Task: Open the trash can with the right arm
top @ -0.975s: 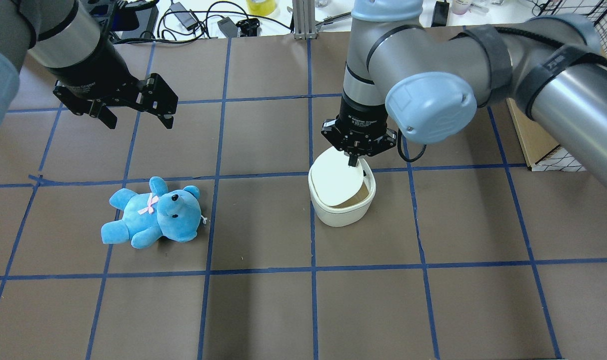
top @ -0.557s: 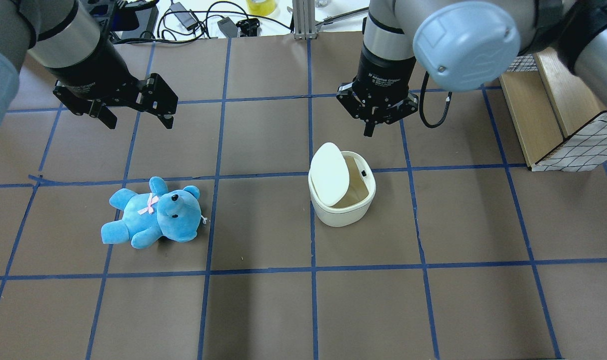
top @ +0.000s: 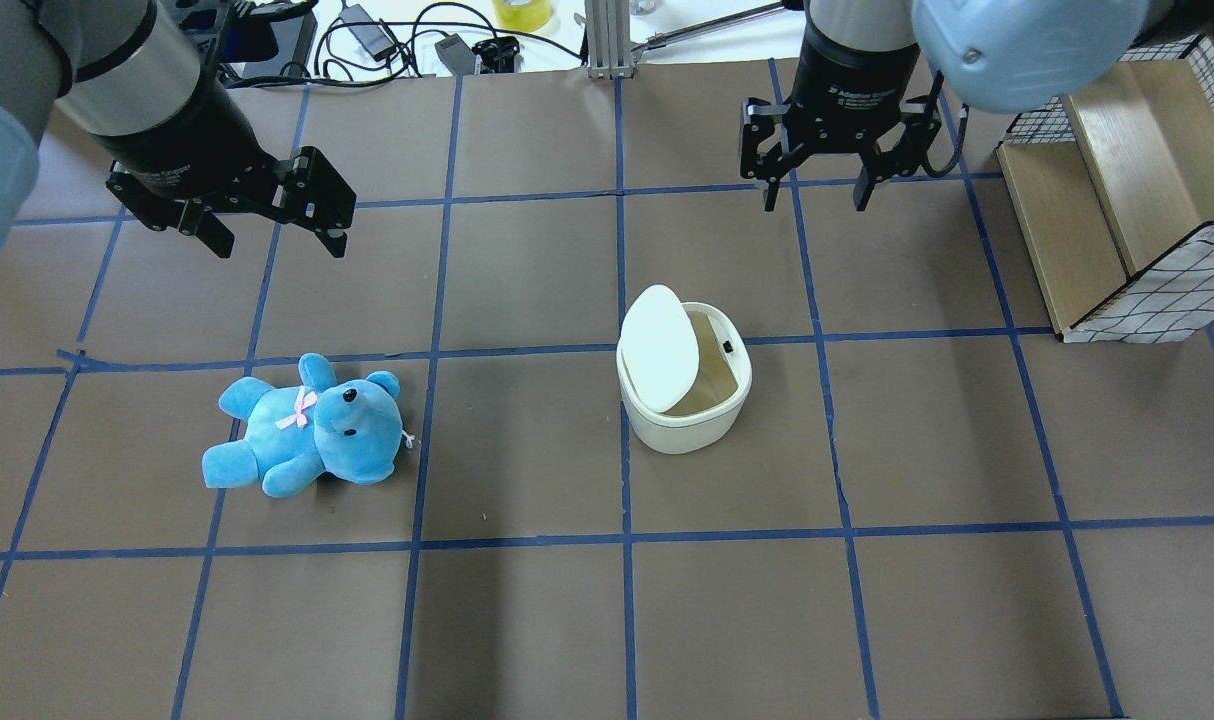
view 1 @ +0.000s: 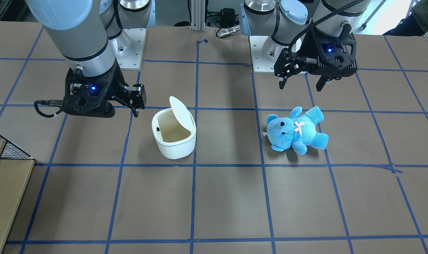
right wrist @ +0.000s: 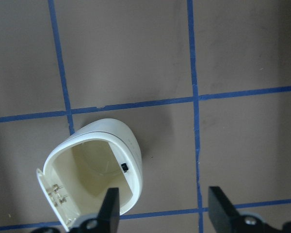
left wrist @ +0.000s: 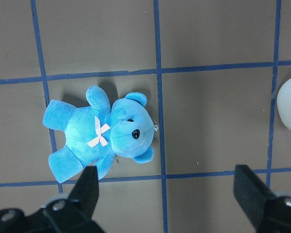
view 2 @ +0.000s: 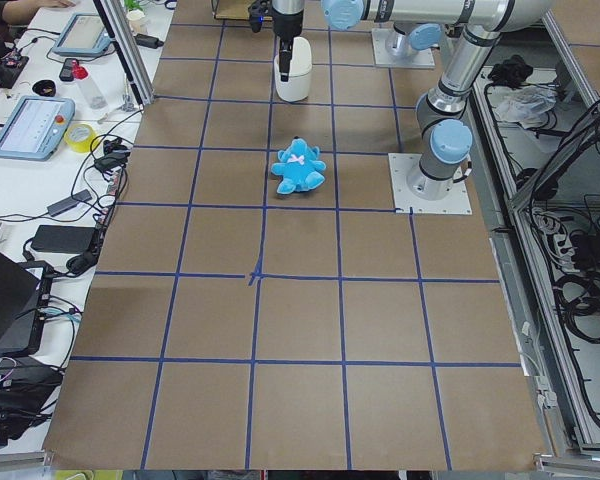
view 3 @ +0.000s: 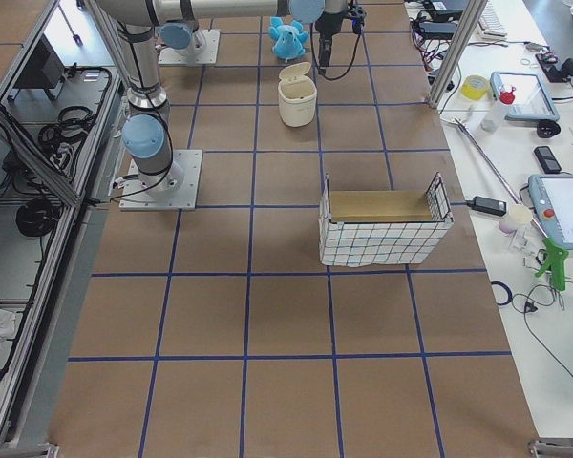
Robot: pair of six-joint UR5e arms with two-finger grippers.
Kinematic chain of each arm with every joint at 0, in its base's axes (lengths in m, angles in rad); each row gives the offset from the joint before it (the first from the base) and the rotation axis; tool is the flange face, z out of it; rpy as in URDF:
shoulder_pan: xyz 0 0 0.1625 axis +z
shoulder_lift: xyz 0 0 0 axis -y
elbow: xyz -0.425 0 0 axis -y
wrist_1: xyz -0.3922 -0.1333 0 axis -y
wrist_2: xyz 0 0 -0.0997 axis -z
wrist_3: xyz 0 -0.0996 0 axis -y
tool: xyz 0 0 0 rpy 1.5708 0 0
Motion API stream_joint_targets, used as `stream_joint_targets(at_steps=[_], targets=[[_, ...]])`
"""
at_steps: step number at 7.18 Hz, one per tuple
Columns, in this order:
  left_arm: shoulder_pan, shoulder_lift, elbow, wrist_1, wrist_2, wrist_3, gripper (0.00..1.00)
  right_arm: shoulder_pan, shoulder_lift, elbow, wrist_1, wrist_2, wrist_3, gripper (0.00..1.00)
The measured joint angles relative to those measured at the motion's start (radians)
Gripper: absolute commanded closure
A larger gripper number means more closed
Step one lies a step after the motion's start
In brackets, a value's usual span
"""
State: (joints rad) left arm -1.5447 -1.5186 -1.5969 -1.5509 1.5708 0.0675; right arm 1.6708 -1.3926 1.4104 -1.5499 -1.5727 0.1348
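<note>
On the near part of the table (top: 527, 620) only brown paper and blue tape lines are seen. Further in, the trash can (top: 683, 412) is found standing upright just right of the middle, with a blue teddy (top: 307, 428) lying well apart to its left. The can's lid (top: 659, 348) is raised and stands tilted over the left side of the rim, so that the cream inside and a small dark latch (top: 728, 346) on the far-right wall are laid bare. Beyond the can, the right gripper (top: 815, 203) is held above the table with its fingers spread and nothing between them; the can is not touched by it. At the far left, the left gripper (top: 279, 245) is likewise held spread and empty, above and beyond the teddy. A wire basket (top: 1157, 295) is set at the far right. The opening itself is judged to be done; at most the right arm might be drawn clear.
</note>
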Motion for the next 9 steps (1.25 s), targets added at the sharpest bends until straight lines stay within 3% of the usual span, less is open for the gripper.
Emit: stream_joint_targets(at_steps=[4, 9], targets=[[0.000, 0.000, 0.000, 0.000, 0.000, 0.000, 0.00, -0.102, -0.005, -0.004, -0.004, -0.003, -0.259, 0.01], [0.000, 0.000, 0.000, 0.000, 0.000, 0.000, 0.00, -0.125, -0.008, -0.004, -0.001, -0.013, -0.196, 0.01]])
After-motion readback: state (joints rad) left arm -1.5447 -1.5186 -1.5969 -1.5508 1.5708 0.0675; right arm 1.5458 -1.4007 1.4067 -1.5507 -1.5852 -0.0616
